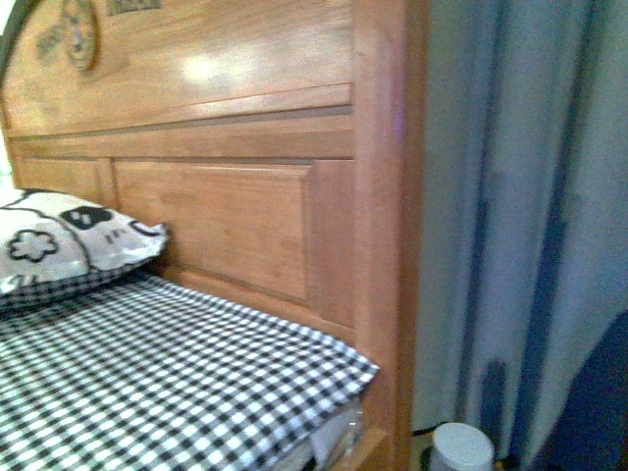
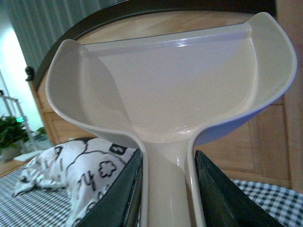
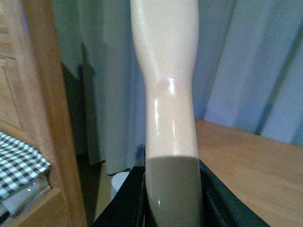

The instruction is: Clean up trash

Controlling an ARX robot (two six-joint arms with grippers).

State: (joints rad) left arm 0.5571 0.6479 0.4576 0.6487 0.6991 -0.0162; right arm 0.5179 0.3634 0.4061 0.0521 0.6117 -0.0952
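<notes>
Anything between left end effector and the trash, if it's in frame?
Cannot tell: no trash shows in any view. The left end effector grips the dustpan, whose empty pan fills that view; pillow and headboard show beyond.

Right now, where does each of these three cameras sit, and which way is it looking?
Front view: on the robot's body, facing headboard, checked sheet, pillow and curtain; no arm shows.
Left wrist view: on the left wrist, looking along the dustpan in the left gripper, toward the pillow.
Right wrist view: on the right wrist, looking along a cream handle in the right gripper, toward the curtain.
Shared: front and left wrist, the pillow; front and right wrist, the curtain.
</notes>
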